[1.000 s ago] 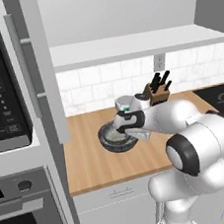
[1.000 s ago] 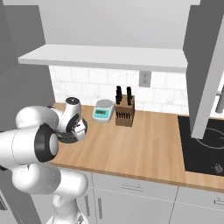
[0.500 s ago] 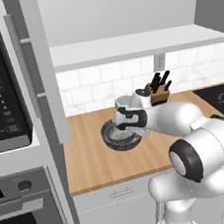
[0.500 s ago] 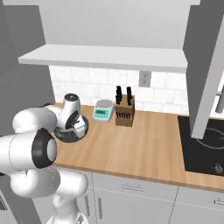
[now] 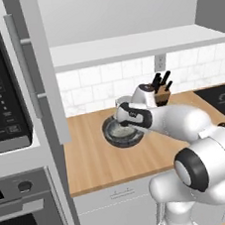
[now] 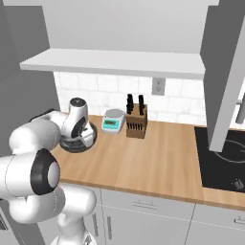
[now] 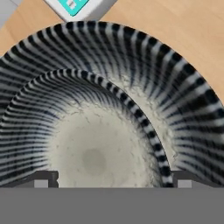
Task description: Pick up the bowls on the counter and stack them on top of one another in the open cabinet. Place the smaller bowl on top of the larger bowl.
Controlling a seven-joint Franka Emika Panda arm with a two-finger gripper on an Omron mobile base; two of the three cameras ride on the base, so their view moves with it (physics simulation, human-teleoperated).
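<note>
the gripper (image 7: 109,179) hangs low over the two bowls on the counter (image 5: 95,156), its finger tips (image 7: 43,178) set astride one side of the smaller bowl's rim; the tips stand apart, but i cannot tell whether they press the rim. that smaller bowl sits nested inside the larger bowl (image 7: 183,100), whose striped wall rings it just beyond the claw. further out past the claw lie a white-and-teal kitchen scale (image 6: 113,120) and a knife block (image 6: 136,125), and the cabinet shelf (image 6: 115,62) runs above.
</note>
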